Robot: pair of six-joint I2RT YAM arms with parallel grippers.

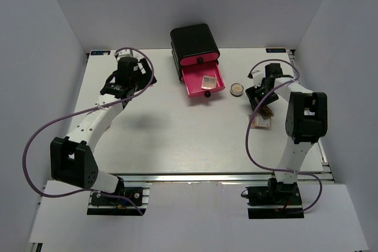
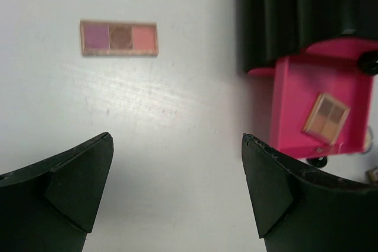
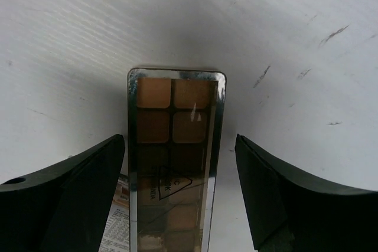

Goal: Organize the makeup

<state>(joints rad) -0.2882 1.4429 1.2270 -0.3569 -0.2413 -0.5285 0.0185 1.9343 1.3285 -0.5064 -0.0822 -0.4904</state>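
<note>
White table (image 1: 177, 140) between grey walls carries a black box (image 1: 195, 39) at the far side. One pink drawer (image 1: 202, 81) of it is pulled out, and a small square palette (image 2: 326, 119) lies inside. A round gold compact (image 1: 237, 90) sits on the table near the drawer, to its right.

The right gripper (image 3: 179, 140) hangs over the brown rectangular palette (image 3: 174, 122). Its fingers (image 3: 88, 181) are spread, one along each long edge, with a gap on both sides, so nothing is pinched. The left gripper (image 2: 177, 136) is spread wide and empty over bare table, and a three-colour palette (image 2: 119, 38) lies further ahead of it.

I think the danger is in the closing. The brown palette is thin and its case is shiny, so fingers that close too high can slide over it or only push it away. Something printed (image 3: 115, 228) lies under its near end, though the view is too dark to tell if it is paper or another palette. It may be dragged or lifted together. A long palette held off centre can also tip and catch on the drawer wall.
</note>
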